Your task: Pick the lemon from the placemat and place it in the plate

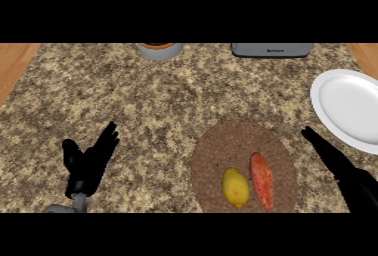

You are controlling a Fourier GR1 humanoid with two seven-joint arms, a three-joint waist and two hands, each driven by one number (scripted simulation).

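lemon: the lemon (235, 187) lies on the round woven placemat (244, 165), in its lower half, toward 6 o'clock of the mat.
long axis: it runs roughly 12 to 6 o'clock, tipped only slightly; the narrow ends point up and down the view.
neighbour: an orange-red vegetable (261, 180), likely a sweet potato or carrot, lies just beside the lemon at its 3 o'clock, nearly parallel, a thin gap between them.
right hand: the right hand (336, 160) hovers off the mat's right edge, fingers straight and released, holding nothing, tips aimed toward 11 o'clock.
lemon from right hand: it sits at about 8 o'clock from the hand, with the orange-red vegetable between the two.
left hand: the left hand (88, 160) rests open at the lower left of the table (111, 90), fingers up, grasping nothing, well apart from the mat.
nearer hand: the right one, I judge; it is also the one beside the plate.
plate: the white plate (353, 110) lies at the table's right edge, at about 2 o'clock from the lemon and just beyond the right hand's fingertips.
coming move: as I read it, the right hand must reach over the vegetable and close across the lemon's short width.
risk: the close neighbour may get nudged or caught by the fingers.
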